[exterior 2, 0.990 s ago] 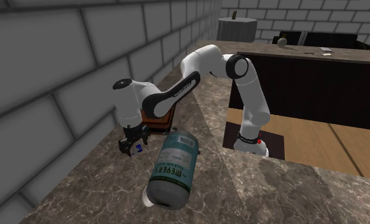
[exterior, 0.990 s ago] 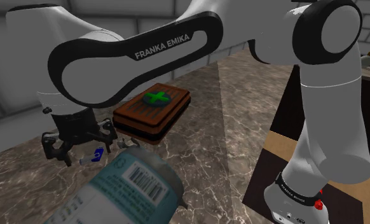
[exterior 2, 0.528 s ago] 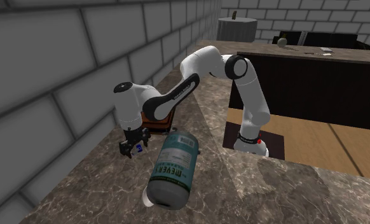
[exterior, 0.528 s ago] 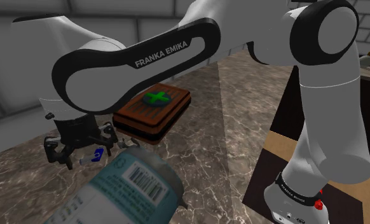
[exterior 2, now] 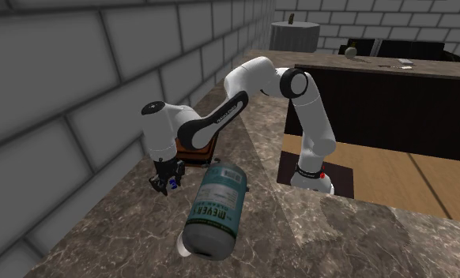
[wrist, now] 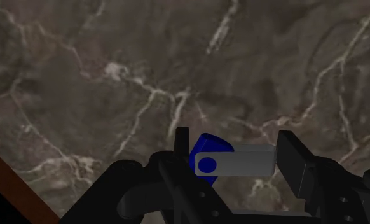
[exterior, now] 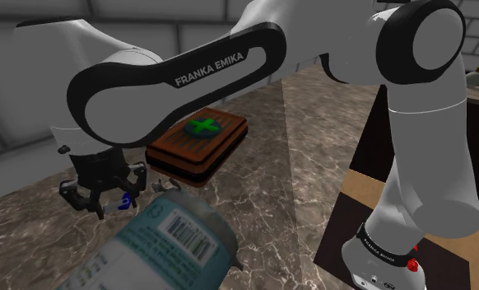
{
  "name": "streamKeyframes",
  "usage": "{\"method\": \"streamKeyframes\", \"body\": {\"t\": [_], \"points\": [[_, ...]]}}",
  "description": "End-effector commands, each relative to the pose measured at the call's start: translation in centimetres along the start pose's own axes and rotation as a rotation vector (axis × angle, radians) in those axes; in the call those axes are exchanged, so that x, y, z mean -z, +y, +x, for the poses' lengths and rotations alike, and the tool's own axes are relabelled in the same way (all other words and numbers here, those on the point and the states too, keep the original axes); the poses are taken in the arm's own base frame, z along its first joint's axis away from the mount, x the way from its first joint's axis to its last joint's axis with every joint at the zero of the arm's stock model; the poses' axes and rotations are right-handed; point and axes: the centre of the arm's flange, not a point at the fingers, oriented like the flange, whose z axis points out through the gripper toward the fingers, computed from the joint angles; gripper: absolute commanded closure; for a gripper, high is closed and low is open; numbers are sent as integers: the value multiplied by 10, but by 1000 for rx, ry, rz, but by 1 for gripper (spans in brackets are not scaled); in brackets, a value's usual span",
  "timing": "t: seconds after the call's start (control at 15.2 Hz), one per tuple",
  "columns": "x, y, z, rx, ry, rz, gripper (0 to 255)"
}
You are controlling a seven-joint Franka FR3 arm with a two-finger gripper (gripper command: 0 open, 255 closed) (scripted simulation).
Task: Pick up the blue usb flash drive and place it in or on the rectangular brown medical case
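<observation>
Marbled countertop (exterior: pixel 279 189), on which the brown medical case (exterior: pixel 198 142), marked with a green cross, is laid flat. The white arm (exterior: pixel 188 74) is bent low over the case. A labelled canister (exterior: pixel 168 247) is seen lying near the case. Just beside the case, the gripper (wrist: pixel 234 153) is lowered, its jaws pinching the blue flash drive (wrist: pixel 241 162) end to end.

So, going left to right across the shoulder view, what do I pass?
small blue USB flash drive → rectangular brown case with a green cross on its lid → white robot arm base on its stand. I left out the big labelled bottle because it overlaps.
</observation>
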Motion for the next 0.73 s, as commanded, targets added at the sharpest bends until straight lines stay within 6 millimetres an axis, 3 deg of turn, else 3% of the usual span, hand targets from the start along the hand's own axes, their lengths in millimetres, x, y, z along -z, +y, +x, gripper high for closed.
{"method": "streamKeyframes", "body": {"t": [0.0, 0.2, 0.66], "points": [[-1, 1, 1, -1, -1, -3, 255], [-2, 0, 1, -1, -1, -3, 255], [35, 0, 1, -1, -1, -3, 255]]}}
